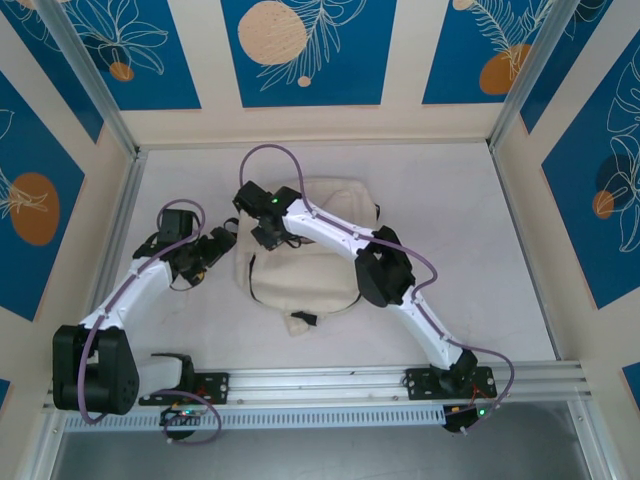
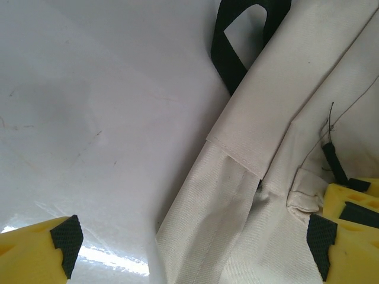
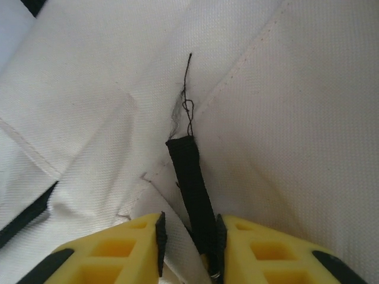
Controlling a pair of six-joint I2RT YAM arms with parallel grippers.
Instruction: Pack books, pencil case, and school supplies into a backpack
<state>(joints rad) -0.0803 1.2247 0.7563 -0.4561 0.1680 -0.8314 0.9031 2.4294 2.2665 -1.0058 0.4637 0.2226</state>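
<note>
From above, the cream backpack (image 1: 322,278) lies in the middle of the white surface (image 1: 450,200), between the two arms. The left hand (image 1: 220,245) sits just beside its left edge. The right hand (image 1: 268,238) hangs over its upper left part. Blue panels printed with orange discs and pale leaves ring the surface.

From the left wrist, the left hand (image 2: 192,248) is wide apart, its yellow fingers with black pads (image 2: 66,239) at the two bottom corners and nothing between them. One finger is over the bare surface (image 2: 89,89), the other over the backpack (image 2: 284,89). A black strap (image 2: 228,65) loops out from under the fabric at the top. A small black pull (image 2: 334,163) lies at the right.

From the right wrist, the right hand (image 3: 189,236) is narrowly apart, one finger on either side of the pull (image 3: 189,171). The pull touches the right pad (image 3: 219,236), and a sliver of fabric shows before the left pad, so it is not clamped. A loose dark thread (image 3: 186,94) curls from the pull's tip across the backpack (image 3: 296,118).
</note>
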